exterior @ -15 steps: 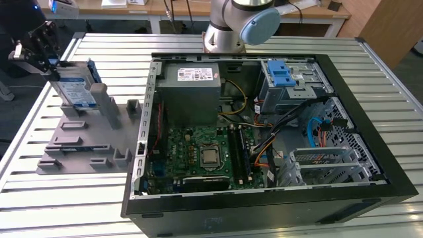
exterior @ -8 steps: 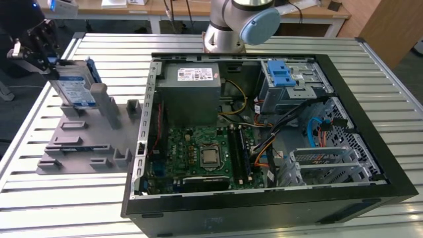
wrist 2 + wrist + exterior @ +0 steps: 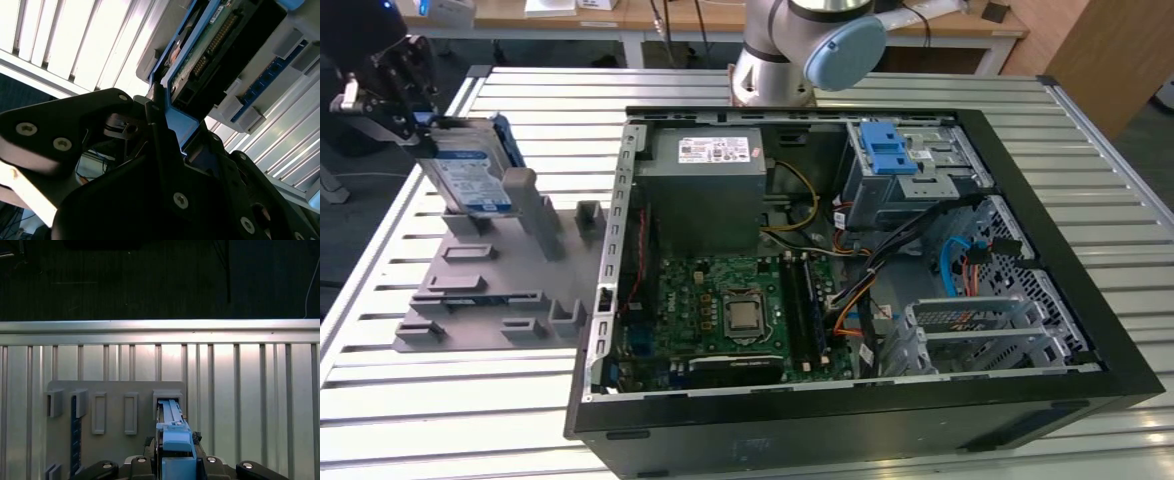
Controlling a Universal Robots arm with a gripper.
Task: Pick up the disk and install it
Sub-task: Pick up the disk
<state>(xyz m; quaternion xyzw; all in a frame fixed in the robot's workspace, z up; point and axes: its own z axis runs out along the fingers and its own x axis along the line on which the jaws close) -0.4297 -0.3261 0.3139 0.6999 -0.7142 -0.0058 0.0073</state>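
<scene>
In the exterior view the disk [image 3: 464,168], a silver drive with a blue-and-white label in a blue carrier, stands on edge at the far end of the grey holder [image 3: 494,295]. My gripper [image 3: 435,124] sits over its top edge, at the exterior view's upper left. Both wrist views show the dark fingers [image 3: 155,115] closed against the blue carrier of the disk [image 3: 172,432], and its green circuit board [image 3: 215,40] is visible. The disk's lower end is at a slot of the holder [image 3: 115,400]; I cannot tell whether it still rests in it.
An open computer case [image 3: 854,425] lies on the slatted metal table [image 3: 454,400], beside the holder. Inside it are a grey power supply [image 3: 707,190], a motherboard [image 3: 720,300] and a drive bay with a blue latch [image 3: 894,150]. The arm's base [image 3: 781,60] stands behind the case.
</scene>
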